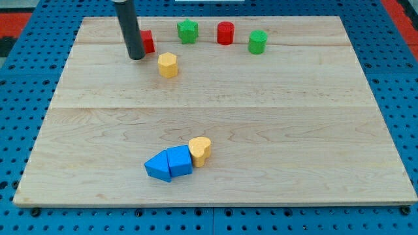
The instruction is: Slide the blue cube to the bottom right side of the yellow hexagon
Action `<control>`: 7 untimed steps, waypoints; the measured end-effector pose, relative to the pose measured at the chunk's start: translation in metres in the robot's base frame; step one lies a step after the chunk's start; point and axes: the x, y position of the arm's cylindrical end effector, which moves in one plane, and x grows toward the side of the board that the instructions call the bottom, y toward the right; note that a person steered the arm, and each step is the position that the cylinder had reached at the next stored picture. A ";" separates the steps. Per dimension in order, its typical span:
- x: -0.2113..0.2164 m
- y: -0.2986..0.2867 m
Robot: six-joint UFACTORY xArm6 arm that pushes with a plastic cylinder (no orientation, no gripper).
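Note:
The blue cube [179, 161] lies near the view's bottom, left of centre, pressed between a blue triangular block [157, 166] on its left and a yellow heart-shaped block [200, 151] on its right. The yellow hexagon [168, 65] stands far above them, near the view's top. My tip [136, 57] rests on the board just left of the yellow hexagon, apart from it, and far from the blue cube. The rod partly hides a red block [147, 42] behind it.
Along the view's top stand a green star-shaped block [187, 31], a red cylinder [225, 32] and a green cylinder [257, 42]. The wooden board [294, 130] lies on a blue perforated table.

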 end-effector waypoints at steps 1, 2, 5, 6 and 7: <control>0.001 0.000; 0.051 -0.022; 0.271 0.051; 0.261 0.101; 0.242 0.148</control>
